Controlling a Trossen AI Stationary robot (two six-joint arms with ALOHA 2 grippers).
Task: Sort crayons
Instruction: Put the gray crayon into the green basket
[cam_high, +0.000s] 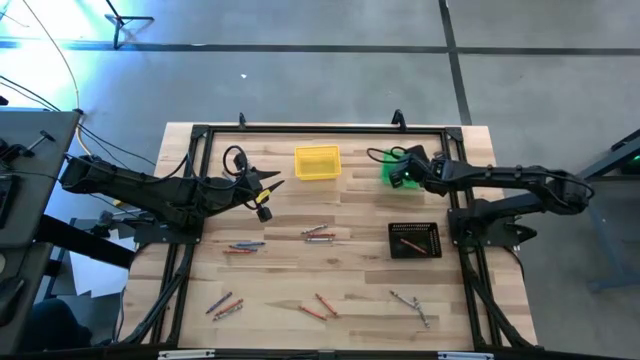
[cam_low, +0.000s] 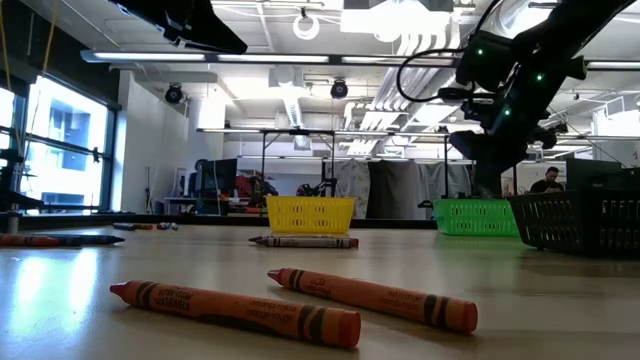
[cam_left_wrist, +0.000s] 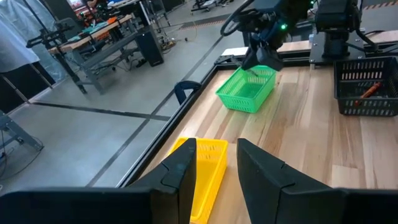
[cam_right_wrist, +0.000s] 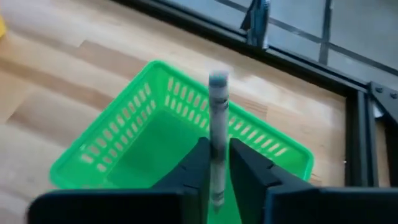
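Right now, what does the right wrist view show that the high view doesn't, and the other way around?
Only the right wrist view shows a grey crayon standing upright between the right gripper fingers, above the green bin.

Only the high view shows the whole yellow bin, the black bin, the loose crayons scattered on the table, and the left gripper waiting near the yellow bin.

Both show the green bin and the right gripper over it.
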